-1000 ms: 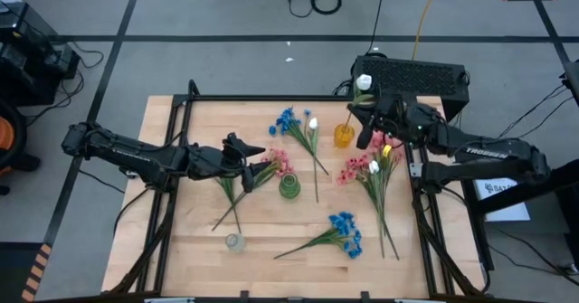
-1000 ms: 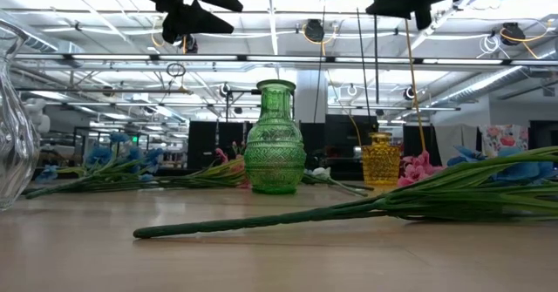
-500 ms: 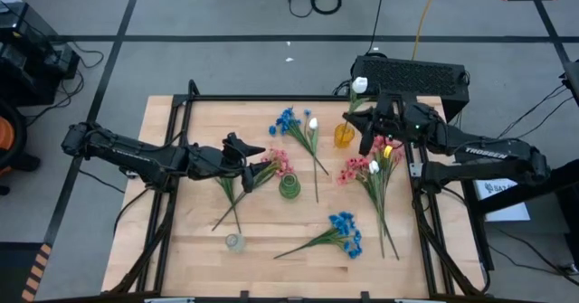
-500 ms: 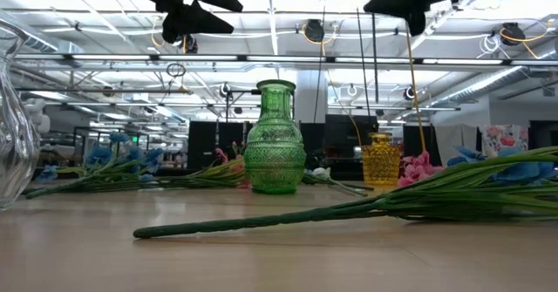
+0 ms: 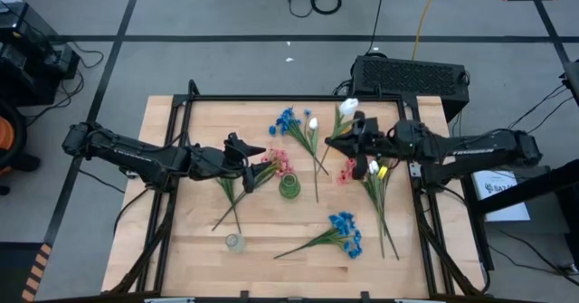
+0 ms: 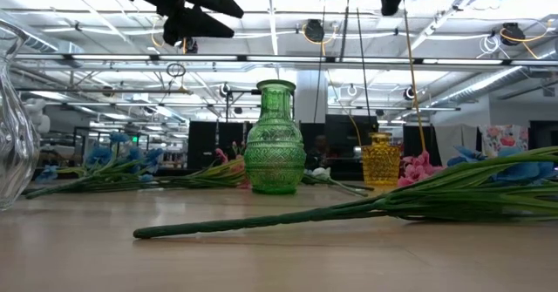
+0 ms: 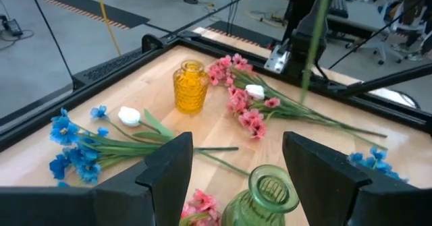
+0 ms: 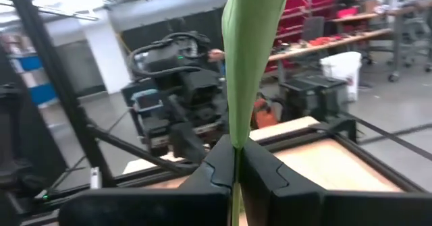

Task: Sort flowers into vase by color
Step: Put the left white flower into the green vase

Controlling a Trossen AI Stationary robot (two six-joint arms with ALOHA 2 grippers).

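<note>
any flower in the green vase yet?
No. In the left wrist view the green vase shows an empty mouth, with flowers lying on the table.

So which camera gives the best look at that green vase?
The low view: the green vase stands whole and side-on, its textured glass plain. The high view shows only a small green spot from above. The left wrist view catches its mouth and shoulders. The right wrist view does not show it.

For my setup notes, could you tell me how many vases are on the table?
3: green vase at centre, yellow vase toward the far right, hidden overhead by the right arm, clear vase near the front left.
</note>
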